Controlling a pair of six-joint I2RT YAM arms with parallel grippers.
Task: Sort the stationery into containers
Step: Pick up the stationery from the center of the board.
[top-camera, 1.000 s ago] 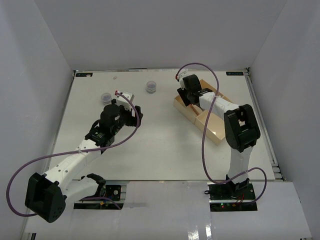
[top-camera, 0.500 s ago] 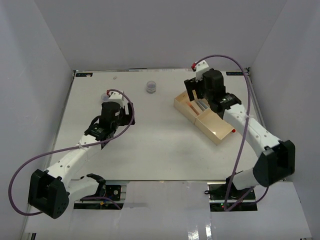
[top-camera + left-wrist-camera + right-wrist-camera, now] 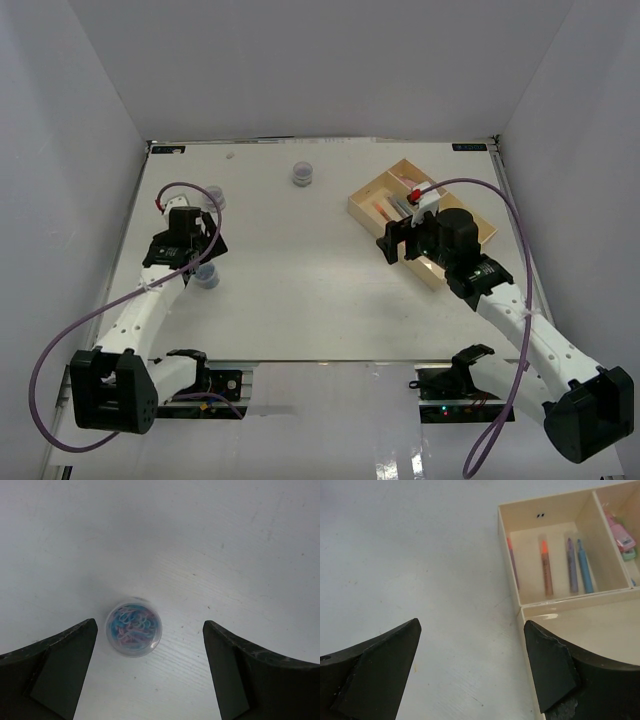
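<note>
A small round tub [image 3: 134, 627] of blue and pink paper clips stands on the table between my left gripper's [image 3: 150, 626] open fingers, nearer the left finger and not touched. In the top view this tub [image 3: 205, 277] sits just in front of the left gripper [image 3: 200, 260]. The beige three-part tray [image 3: 520, 611] holds an orange pen [image 3: 547, 565], a purple pen [image 3: 571, 562] and a blue pen [image 3: 584, 566] in one compartment, and a pink piece [image 3: 620, 534] in another. My right gripper [image 3: 472, 625] is open and empty above bare table at the tray's left edge [image 3: 365, 195].
A second grey tub [image 3: 213, 197] stands behind the left gripper, partly behind its cable. A third tub [image 3: 302, 174] stands at the back middle. White walls close the table on the left, back and right.
The left arm has swung left and nearer, and a tub now shows at its fingers. The right arm has drawn back from over the tray to its near-left side.
</note>
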